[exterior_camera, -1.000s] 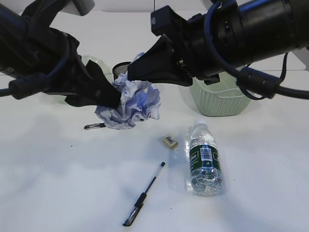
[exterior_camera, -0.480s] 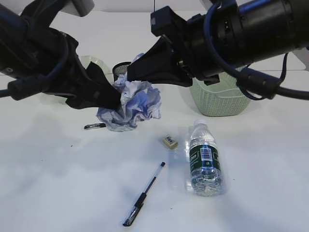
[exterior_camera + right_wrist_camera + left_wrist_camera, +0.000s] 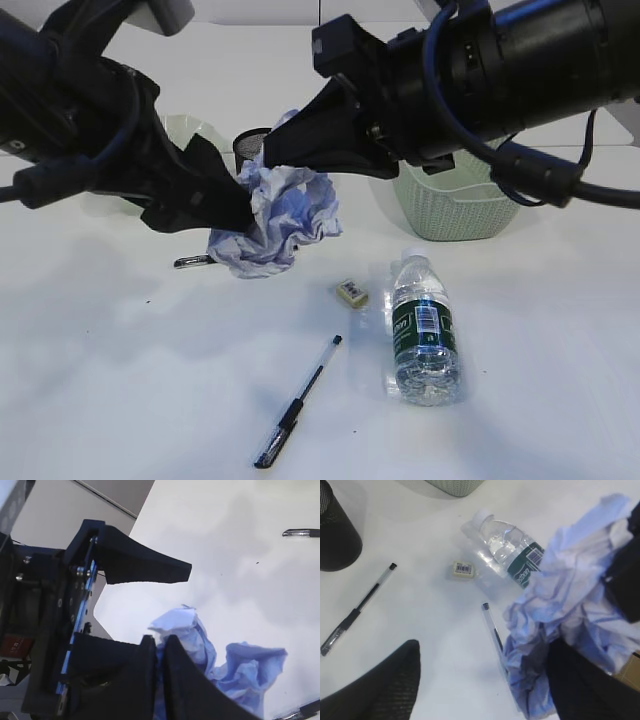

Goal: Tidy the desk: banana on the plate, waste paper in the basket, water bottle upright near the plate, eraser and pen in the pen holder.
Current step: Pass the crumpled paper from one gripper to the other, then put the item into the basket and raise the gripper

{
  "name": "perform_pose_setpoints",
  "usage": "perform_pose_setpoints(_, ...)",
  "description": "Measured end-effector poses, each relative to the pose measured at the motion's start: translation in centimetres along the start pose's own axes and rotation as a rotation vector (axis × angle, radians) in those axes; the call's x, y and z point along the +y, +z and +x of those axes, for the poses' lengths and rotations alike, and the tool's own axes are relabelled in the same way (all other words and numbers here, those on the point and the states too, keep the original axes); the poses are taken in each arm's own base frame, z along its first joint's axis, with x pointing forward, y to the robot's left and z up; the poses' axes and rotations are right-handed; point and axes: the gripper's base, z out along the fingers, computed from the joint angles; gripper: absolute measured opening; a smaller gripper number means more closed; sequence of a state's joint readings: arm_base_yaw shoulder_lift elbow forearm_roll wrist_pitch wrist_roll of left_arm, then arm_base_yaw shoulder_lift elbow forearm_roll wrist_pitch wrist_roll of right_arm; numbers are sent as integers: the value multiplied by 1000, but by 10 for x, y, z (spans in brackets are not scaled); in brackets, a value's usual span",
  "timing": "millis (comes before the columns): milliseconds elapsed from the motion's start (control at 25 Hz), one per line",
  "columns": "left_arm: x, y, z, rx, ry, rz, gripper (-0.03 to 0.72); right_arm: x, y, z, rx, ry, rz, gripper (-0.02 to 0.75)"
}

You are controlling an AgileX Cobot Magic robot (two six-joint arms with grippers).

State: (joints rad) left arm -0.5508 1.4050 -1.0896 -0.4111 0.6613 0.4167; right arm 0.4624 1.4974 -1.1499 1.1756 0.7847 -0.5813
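— White desk all round in the exterior view. Waste paper aloft above it, between left gripper and right gripper. Basket off behind the right arm. Biggest risk?
— Dropping short. Seemingly hanging from the right gripper alone, with a second pen almost beneath and the basket well apart.
— And from the left wrist?
— Spread wide: one finger well clear, the other touching or just beside the waste paper; cannot tell which. Could snag a fold on pulling away and tug the ball loose. Lower down, bottle on its side, eraser and pen lying loose on the desk, none in the pen holder.
— From the right wrist?
— Pressed together on a thin edge of the waste paper, nothing more. Shallow pinch, bulky ball: likely to slip or tear under a quick swing. Worth carrying slowly and letting go only above the basket's rim.
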Motion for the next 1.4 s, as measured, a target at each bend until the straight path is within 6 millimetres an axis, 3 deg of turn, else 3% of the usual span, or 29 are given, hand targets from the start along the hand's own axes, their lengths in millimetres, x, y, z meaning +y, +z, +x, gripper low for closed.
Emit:
perform_pose_setpoints(160,0,-5,0,-8,24,-17,578,0,0,0,-5,-4,3,6)
perform_pose_setpoints(440,-4,-32,-4,-77,73,-47,597,-1,0,-1,-13,-6,9,6)
perform_pose_setpoints(800,-11,-89,-1,-203,38,-106,594,-1,0,-1,-13,-6,9,5)
perform_pose_setpoints(1000,20,-117,9,-214,-85,-275,588,-2,0,-2,-25,-6,17,5)
perform_pose_setpoints(1200,65,-132,26,-226,-320,-407,527,-2,0,-3,-29,-6,19,5)
perform_pose_setpoints(1400,97,-143,49,-220,-481,-521,514,-3,0,-3,-35,-5,24,5)
